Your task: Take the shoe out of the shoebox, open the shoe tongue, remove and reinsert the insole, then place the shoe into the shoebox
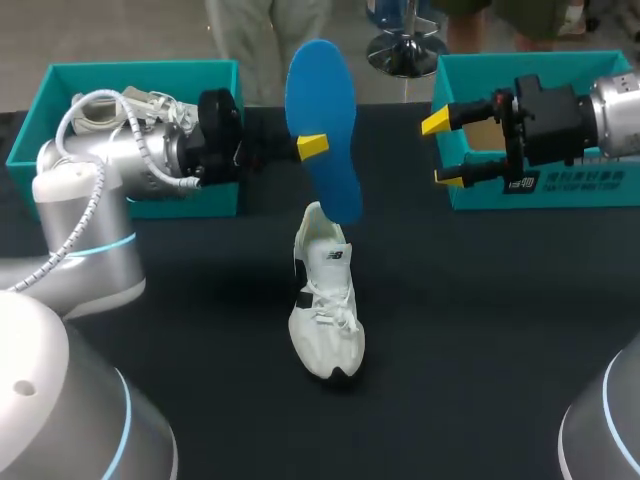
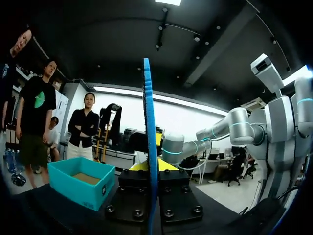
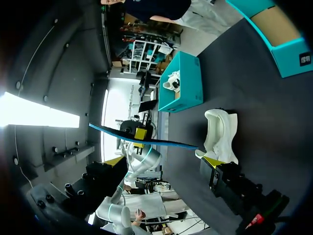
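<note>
Mid-table on the dark matte tabletop [image 1: 500, 330], the white lace-up sneaker [image 1: 325, 300] is standing upright. Above its heel end, my left gripper [image 1: 312, 146] is clamping the blue foam insole [image 1: 325, 120] on edge; my right gripper [image 1: 445, 150] is hovering, fingers apart, empty. I am judging reinsertion needs the sneaker steadied and the toe end fed first. Beyond, a teal cardboard shoebox [image 1: 480, 198] is waiting.

left shoebox [image 1: 30, 130] half hidden, insole [image 2: 149, 147] fully in view

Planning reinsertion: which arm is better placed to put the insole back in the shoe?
Left. The left gripper holds the blue insole just above the white shoe; the right gripper is open, empty, off to the side.
</note>
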`<state>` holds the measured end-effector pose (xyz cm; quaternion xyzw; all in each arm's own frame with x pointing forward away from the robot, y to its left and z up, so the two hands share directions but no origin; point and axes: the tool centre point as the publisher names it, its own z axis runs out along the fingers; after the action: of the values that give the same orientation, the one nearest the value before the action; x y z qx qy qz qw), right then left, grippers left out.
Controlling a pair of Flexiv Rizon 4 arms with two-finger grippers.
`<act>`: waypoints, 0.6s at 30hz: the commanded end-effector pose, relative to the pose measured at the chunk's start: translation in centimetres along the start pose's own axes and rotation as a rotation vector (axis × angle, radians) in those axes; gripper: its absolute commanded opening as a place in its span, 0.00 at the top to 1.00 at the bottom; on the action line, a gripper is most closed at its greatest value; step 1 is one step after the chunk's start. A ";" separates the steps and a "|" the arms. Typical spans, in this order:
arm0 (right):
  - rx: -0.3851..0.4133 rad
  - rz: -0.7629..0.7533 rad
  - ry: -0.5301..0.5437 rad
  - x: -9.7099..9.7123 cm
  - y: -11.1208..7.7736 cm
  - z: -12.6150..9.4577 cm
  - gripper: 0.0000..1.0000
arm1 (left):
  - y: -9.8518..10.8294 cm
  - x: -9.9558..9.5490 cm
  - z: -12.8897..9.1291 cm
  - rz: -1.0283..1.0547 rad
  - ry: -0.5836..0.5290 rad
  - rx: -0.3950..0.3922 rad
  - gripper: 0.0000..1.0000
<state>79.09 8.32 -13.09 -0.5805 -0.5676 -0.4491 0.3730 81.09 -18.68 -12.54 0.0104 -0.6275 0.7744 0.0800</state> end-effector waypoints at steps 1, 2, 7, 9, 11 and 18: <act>0.000 0.001 -0.002 0.0 0.1 0.2 0.00 | 0.3 -0.6 -0.2 0.783 0.084 -0.008 1.00; 0.000 0.001 -0.002 0.0 0.1 0.2 0.00 | 0.3 -0.7 -0.3 0.800 0.082 -0.001 1.00; 0.000 0.001 -0.002 0.0 0.1 0.2 0.00 | 0.3 -0.7 -0.4 0.839 0.086 0.004 1.00; 0.000 0.001 -0.002 0.0 0.1 0.2 0.00 | 0.3 -0.7 -0.4 0.839 0.086 0.004 1.00; 0.000 0.001 -0.002 0.0 0.1 0.2 0.00 | 0.3 -0.7 -0.4 0.839 0.086 0.004 1.00; 0.000 0.001 -0.002 0.0 0.1 0.2 0.00 | 0.3 -0.7 -0.4 0.839 0.086 0.004 1.00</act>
<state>79.07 8.31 -13.06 -0.5804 -0.5677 -0.4492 0.3729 81.66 -18.49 -12.84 -0.2088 -0.5983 0.7605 -0.1422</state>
